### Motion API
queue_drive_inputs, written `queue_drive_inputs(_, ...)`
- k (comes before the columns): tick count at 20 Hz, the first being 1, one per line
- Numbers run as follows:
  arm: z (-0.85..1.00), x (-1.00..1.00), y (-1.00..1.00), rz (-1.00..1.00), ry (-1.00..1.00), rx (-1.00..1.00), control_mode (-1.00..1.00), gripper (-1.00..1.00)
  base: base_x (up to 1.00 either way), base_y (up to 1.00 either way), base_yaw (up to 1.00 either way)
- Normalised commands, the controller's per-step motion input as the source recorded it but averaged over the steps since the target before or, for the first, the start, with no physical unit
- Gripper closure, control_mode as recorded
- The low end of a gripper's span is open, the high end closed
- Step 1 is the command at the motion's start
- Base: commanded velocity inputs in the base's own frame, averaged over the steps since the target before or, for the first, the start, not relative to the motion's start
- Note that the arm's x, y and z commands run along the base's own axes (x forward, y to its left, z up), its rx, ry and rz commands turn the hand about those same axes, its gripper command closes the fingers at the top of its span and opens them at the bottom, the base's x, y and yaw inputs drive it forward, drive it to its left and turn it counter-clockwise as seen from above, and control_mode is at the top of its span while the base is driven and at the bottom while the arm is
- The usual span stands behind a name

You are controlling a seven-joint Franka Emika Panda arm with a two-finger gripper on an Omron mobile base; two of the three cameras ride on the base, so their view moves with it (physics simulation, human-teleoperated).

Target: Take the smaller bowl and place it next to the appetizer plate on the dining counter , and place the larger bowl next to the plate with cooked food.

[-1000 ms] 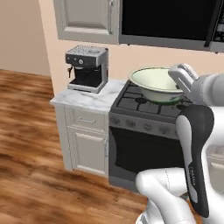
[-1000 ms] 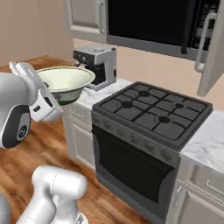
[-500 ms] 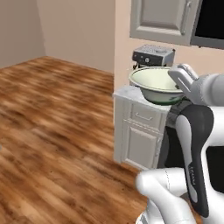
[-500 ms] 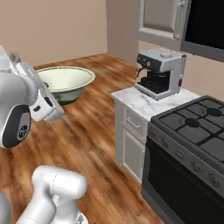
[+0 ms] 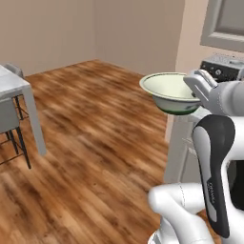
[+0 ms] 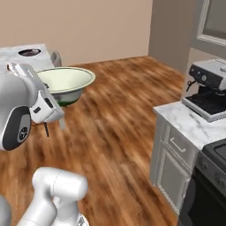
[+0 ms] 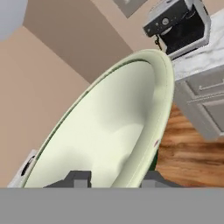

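We're mid-carry w/ the larger bowl point(image 5: 174, 91), held up in the air over the wood floor point(image 5: 95, 143), well apart from the dining counter point(image 6: 11, 52), where the plate with cooked food point(image 6: 30, 52) sits at the far end; so neither bowl is placed yet, as far as we can judge. The gripper point(image 7: 113, 180) is clamped on the bowl's near rim, one finger inside, one outside.

From my seat the arm point(image 5: 209, 167) is mostly glossy white with rounded, chunky links. One dark grey oval panel runs down the forearm, and a dark round joint cap point(image 6: 17, 126) carries tiny pale lettering I can't read.
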Motion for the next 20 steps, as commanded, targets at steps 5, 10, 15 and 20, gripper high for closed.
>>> queue_drive_inputs(5, 0.0, 0.0, 0.0, 0.0, 0.0, 0.0, 1.0, 1.0, 0.97, 0.66, 0.18)
queue_drive_inputs(10, 0.0, 0.0, 0.0, 0.0, 0.0, 0.0, 1.0, 1.0, 0.98, 0.71, 0.16)
queue_drive_inputs(15, 0.0, 0.0, 0.0, 0.0, 0.0, 0.0, 1.0, 1.0, 0.91, 0.64, 0.17)
queue_drive_inputs(20, 0.0, 0.0, 0.0, 0.0, 0.0, 0.0, 1.0, 1.0, 0.8, 0.55, 0.17)
